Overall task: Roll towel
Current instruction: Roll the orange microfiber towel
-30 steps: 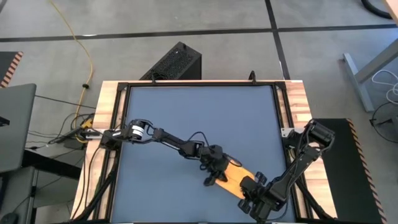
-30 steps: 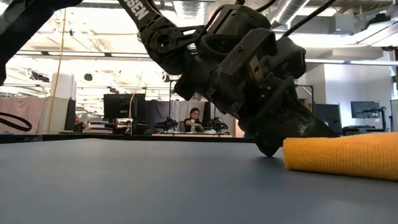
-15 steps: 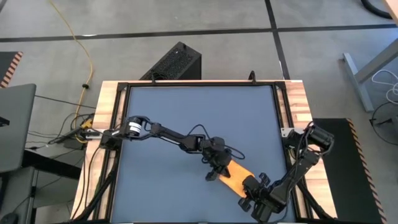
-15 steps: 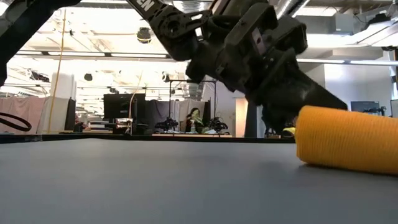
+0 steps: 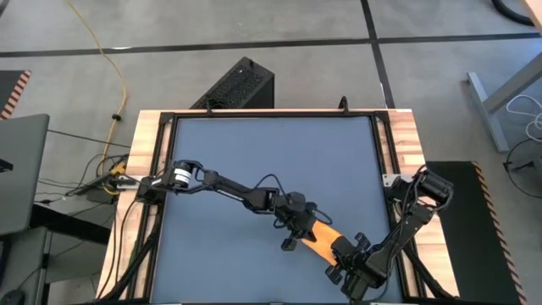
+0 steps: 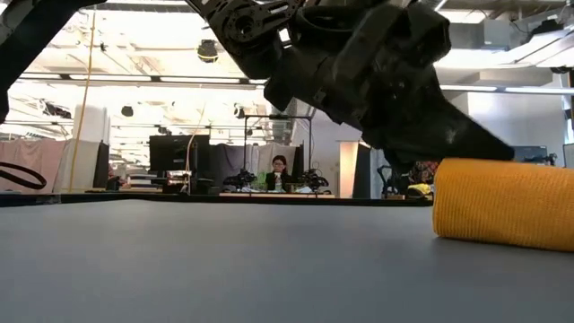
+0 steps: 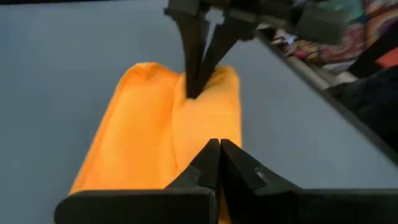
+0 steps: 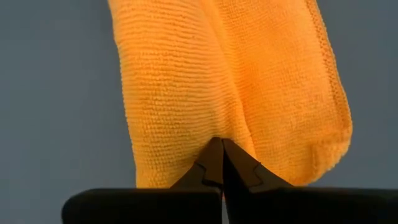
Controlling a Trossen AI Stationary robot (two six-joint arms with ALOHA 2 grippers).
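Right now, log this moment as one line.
towel: rolled, near-right table | left hand: shut above towel | right hand: shut on towel

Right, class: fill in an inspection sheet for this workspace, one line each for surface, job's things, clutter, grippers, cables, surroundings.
Surface: dark blue tabletop in a wooden frame.
Job's things: yellow towel, bunched into a roll near the front right.
Clutter: nothing seen.
Grippers: left gripper shut, tips above the towel; right gripper shut, pinching the towel's opposite end.
Cables: yellow cable on the floor.
Surroundings: person seated far behind the table.
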